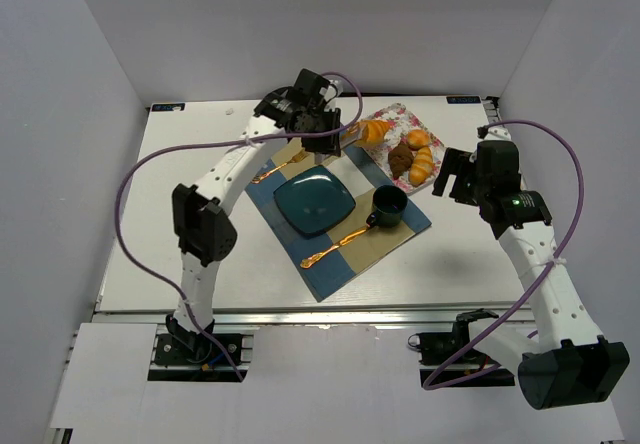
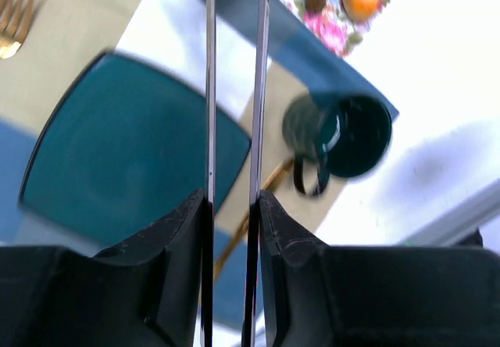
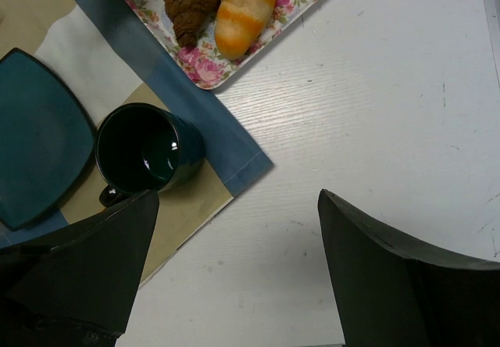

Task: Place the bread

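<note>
The large golden-orange croissant [image 1: 375, 131] is at the left edge of the flower-patterned tray [image 1: 405, 112]. Its long axis runs outward from the left gripper [image 1: 340, 139], whose thin fingers stand almost together and seem to pinch one end (that end is cut off at the top of the wrist view, so I cannot tell if it is lifted or resting). The dark teal square plate [image 1: 315, 201] lies just nearer the bases. The right gripper [image 3: 234, 284], spread wide and empty, hangs farther off.

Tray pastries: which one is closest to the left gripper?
The big golden-orange croissant at the tray's left end, right at the left gripper's fingertips. The dark chocolate pastry and the smaller yellow rolls lie farther right.
</note>
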Available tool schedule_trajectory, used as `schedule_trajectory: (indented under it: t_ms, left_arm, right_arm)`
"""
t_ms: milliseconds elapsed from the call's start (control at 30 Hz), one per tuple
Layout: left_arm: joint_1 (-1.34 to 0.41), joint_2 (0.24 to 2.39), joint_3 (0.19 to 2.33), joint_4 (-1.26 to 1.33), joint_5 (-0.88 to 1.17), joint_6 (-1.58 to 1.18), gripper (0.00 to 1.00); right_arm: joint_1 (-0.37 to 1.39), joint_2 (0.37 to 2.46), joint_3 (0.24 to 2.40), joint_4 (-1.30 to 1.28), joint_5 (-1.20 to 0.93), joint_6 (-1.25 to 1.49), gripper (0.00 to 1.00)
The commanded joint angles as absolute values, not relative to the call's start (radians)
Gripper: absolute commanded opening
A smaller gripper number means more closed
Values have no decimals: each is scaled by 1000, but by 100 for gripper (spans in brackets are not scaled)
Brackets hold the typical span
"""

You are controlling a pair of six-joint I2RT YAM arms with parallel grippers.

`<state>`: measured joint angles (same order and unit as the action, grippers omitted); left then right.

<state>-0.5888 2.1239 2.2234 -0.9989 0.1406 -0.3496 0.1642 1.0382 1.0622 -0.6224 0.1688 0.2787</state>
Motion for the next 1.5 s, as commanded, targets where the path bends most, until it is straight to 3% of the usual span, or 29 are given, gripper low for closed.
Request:
schedule_trajectory:
  t_ms: [0,400,900,1033,1067,1133,1467]
  left_arm:
    - [-584,1921,2145,-1063,100,-339,1]
    - [-584,1438,1609,-990,15,-411,1]
    - [-584,1307,1281,-943,14,-433,2]
    - [-586,1298,1235,-969,-9,-431,14]
    - [-586,1295,1239,-982,-24,-430,24]
    - [-586,1292,1261,-1018,-46,-420,34]
    - [-584,1262,1324,-1028,-38,-445,52]
  right_arm:
    - [164,1045,1089,-565,144,268,89]
    - [166,1077,1100,-546,129,262,89]
    - [166,1080,1103,-557,126,264,89]
    - [164,1080,1097,-555,126,264,89]
    - [164,1081,1094,-555,123,267,89]
    - [166,1081,1086,-549,117,271,89]
    - [164,1101,1078,-532,106,268,89]
